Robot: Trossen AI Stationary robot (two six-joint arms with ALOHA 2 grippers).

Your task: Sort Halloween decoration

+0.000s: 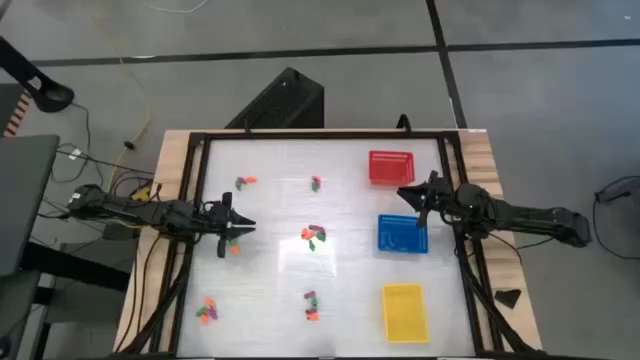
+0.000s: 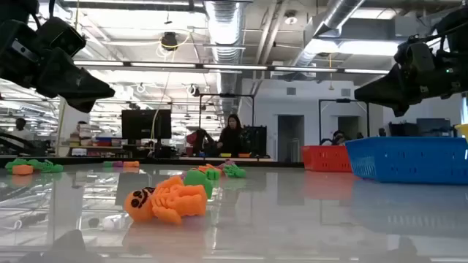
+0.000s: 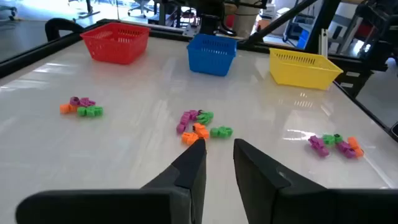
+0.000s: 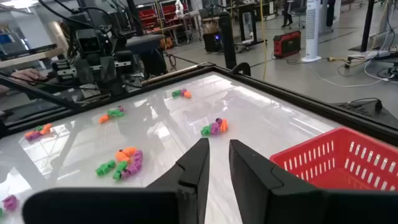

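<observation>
Small orange, green and purple plastic trinkets (image 1: 315, 237) lie in little clusters over the glossy white table (image 1: 270, 290), the left gripper (image 1: 238, 228) and right gripper (image 1: 405, 194) both above it, narrow and empty, with red (image 1: 390, 167), blue (image 1: 401, 235) and yellow mesh baskets (image 1: 404, 311) at the right.

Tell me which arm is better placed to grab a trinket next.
Probably left: the left gripper hovers open by the trinkets, nothing held. The right gripper hangs between the red basket and blue basket.
</observation>
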